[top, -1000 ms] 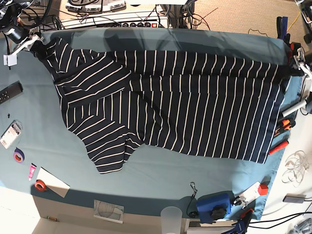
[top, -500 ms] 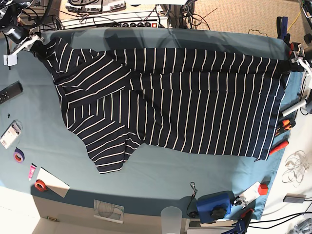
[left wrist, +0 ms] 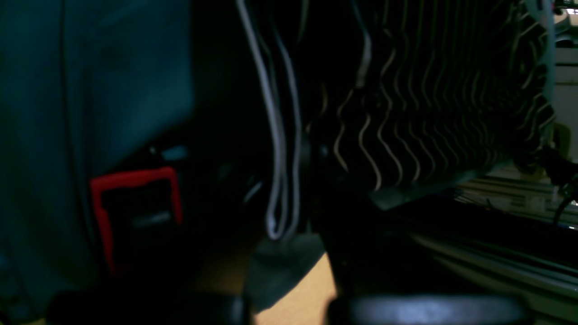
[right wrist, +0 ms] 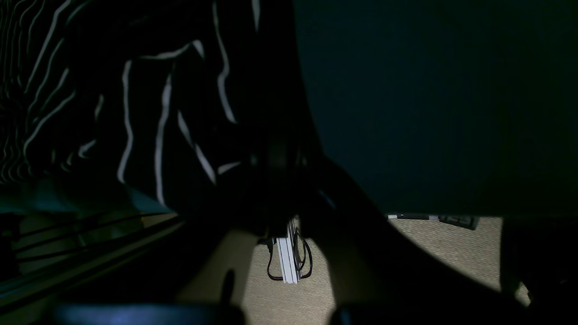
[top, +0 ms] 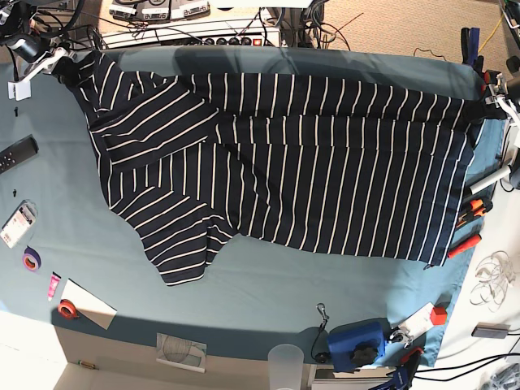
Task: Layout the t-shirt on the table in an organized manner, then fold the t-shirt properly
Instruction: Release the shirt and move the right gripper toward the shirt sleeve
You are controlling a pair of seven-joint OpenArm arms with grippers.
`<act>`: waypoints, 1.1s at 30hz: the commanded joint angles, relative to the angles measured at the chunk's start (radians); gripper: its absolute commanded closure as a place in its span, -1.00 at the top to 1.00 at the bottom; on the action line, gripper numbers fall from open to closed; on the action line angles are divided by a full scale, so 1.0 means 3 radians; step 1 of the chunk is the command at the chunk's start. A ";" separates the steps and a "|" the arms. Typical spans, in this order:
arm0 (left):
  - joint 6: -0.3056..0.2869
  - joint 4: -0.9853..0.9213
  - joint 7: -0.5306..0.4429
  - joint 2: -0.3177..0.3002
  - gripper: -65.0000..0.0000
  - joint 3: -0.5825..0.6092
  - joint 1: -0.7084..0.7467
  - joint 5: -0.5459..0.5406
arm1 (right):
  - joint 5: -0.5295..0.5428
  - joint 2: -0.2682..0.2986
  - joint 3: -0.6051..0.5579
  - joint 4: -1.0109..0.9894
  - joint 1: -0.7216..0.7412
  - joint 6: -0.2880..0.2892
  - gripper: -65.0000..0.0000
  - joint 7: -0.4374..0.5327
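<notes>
We hold the t-shirt [top: 284, 171] stretched between both closed claws: left claw [top: 490, 96] pinches one far corner, right claw [top: 63, 67] the other, long axis spanning the tabletop [top: 268, 284].

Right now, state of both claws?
Left claw: shut on the dark navy white-striped fabric t-shirt, at one far corner.
Right claw: shut on its opposite corner.

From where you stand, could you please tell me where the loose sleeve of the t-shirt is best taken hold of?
I would pinch the cuff at the low tip of the sleeve, coming in from the near edge of the table. That sleeve of the t-shirt lies flat and angled toward that edge, with bare cloth around its tip, so the hem is probably easy to reach there.
</notes>
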 commanded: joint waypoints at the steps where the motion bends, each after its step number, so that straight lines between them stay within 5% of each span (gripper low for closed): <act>1: 0.0028 -0.0001 0.0170 -0.0071 -0.85 -0.0022 0.0064 0.0093 | 0.0088 0.0079 0.0048 0.0052 -0.0017 -0.0007 -1.00 0.0081; 3: 0.0042 -0.0001 0.0170 -0.0071 -0.50 -0.0022 0.0064 0.0093 | 0.0160 0.0079 0.0047 0.0052 -0.0017 -0.0007 -0.99 0.0081; 5: 0.0042 -0.0001 0.0170 -0.0081 -0.31 -0.0022 0.0062 0.0093 | 0.0254 0.0080 0.0047 0.0052 -0.0017 -0.0007 -0.68 0.0081; 8: 0.0042 0.0019 0.0170 -0.0109 -0.30 -0.0025 0.0065 0.0093 | 0.0411 0.0095 0.0047 0.0052 -0.0017 -0.0007 -0.42 0.0081; 16: 0.0041 0.0367 0.0170 -0.0144 -0.30 -0.0496 0.0064 0.0092 | 0.1219 0.0161 0.0242 0.0052 -0.0017 -0.0007 -0.43 0.0081; 22: 0.0041 0.0628 0.0170 -0.0142 -0.30 -0.0646 0.0061 0.0092 | 0.1219 0.0167 0.0757 0.0058 0.0181 -0.0007 -0.43 0.0081; 26: 0.0039 0.0694 0.0018 -0.0142 -0.30 -0.0528 -0.0031 0.0093 | 0.1219 0.0327 0.0717 0.0057 0.0469 -0.0007 -0.43 0.0081; 31: 0.0039 0.0702 -0.0099 -0.0142 -0.30 -0.0286 -0.0355 0.0239 | 0.0228 0.0539 0.0219 0.0045 0.0941 -0.0007 -0.43 0.0081; 33: 0.0041 0.0702 -0.0355 -0.0142 -0.30 -0.0164 -0.0481 0.0509 | -0.0354 0.0590 -0.0078 0.0045 0.1169 -0.0027 -0.43 0.0455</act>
